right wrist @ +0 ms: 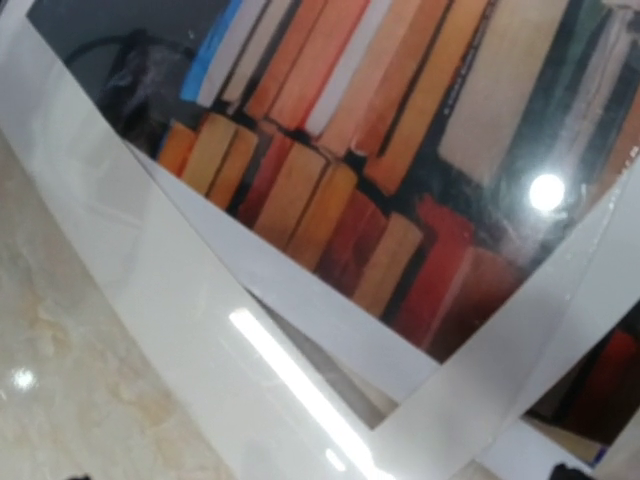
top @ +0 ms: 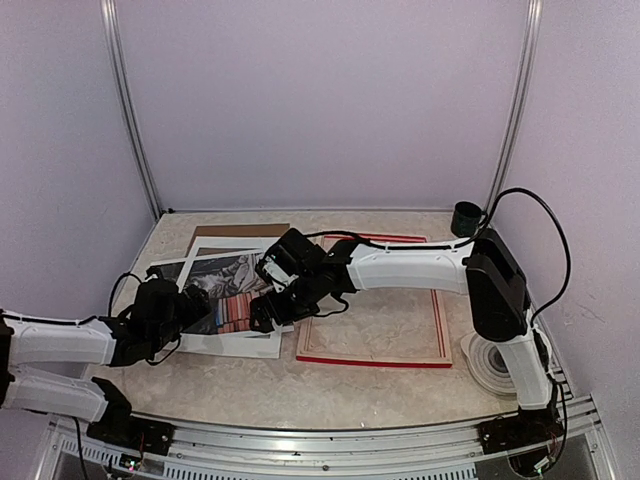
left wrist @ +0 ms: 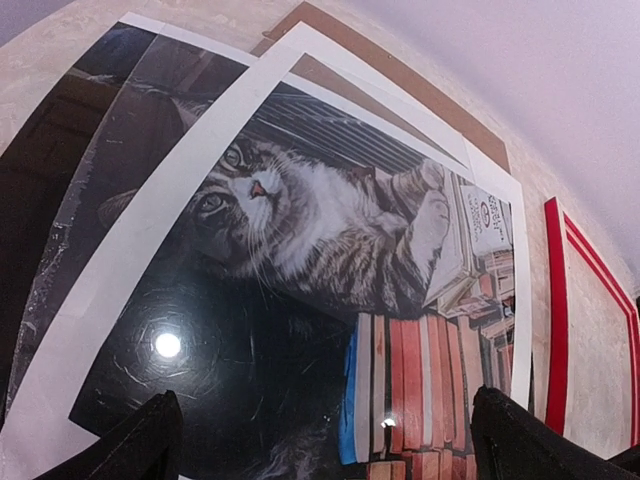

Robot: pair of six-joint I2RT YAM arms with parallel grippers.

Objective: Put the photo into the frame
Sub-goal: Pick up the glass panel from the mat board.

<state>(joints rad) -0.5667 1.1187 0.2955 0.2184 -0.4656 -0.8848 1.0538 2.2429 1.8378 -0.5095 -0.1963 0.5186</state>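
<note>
The left end effector (left wrist: 335,455) is released. Its two dark fingers (left wrist: 140,445) are spread wide at the bottom corners of the wrist view, with nothing between them, and it hovers over the dark lower part of the photo (left wrist: 300,220). The right end effector (top: 265,312) is also released and grasps nothing. It hangs close over the book-stack side of the print.

The photo lies flat on the worktop (top: 250,385), left of centre, and overlaps a white cardboard mat (left wrist: 150,230) that sits askew to it. A plain brown backing board (top: 240,232) shows behind them, towards the rear wall.

The frame (top: 375,325) lies flat just beside the pile on its right, showing red edges around a pale inner field. Nothing lies in it.

A dark green cup (top: 466,218) stands at the far right corner, and white plates are by the right arm's base.
</note>
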